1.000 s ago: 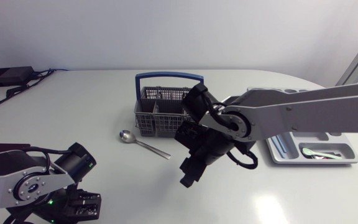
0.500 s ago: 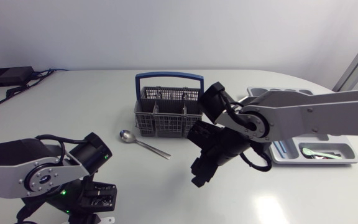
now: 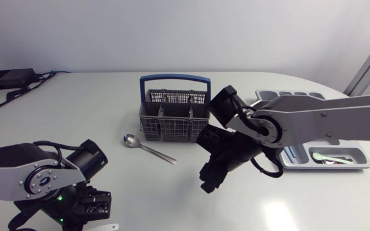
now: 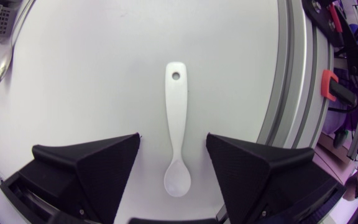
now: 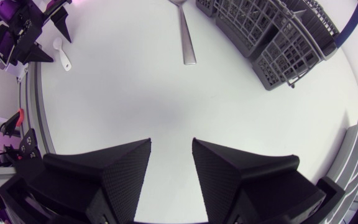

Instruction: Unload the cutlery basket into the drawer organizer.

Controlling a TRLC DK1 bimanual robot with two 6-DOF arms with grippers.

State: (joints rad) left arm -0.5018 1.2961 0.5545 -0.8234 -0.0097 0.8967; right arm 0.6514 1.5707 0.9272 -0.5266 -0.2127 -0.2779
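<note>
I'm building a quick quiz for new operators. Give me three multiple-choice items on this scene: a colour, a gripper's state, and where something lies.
1. What colour is the handle of the basket? A red B blue C green
2. The right gripper is: A open, nothing between its fingers B shut on the basket's handle C shut, empty
3. The white spoon lies: A in the basket B in the right gripper C on the table between the left gripper's open fingers
1 B: the head view shows a blue hoop over the grey basket. 2 A: its wrist view shows only bare table in the gap. 3 C: the left wrist view shows it between the fingers, untouched.
</note>
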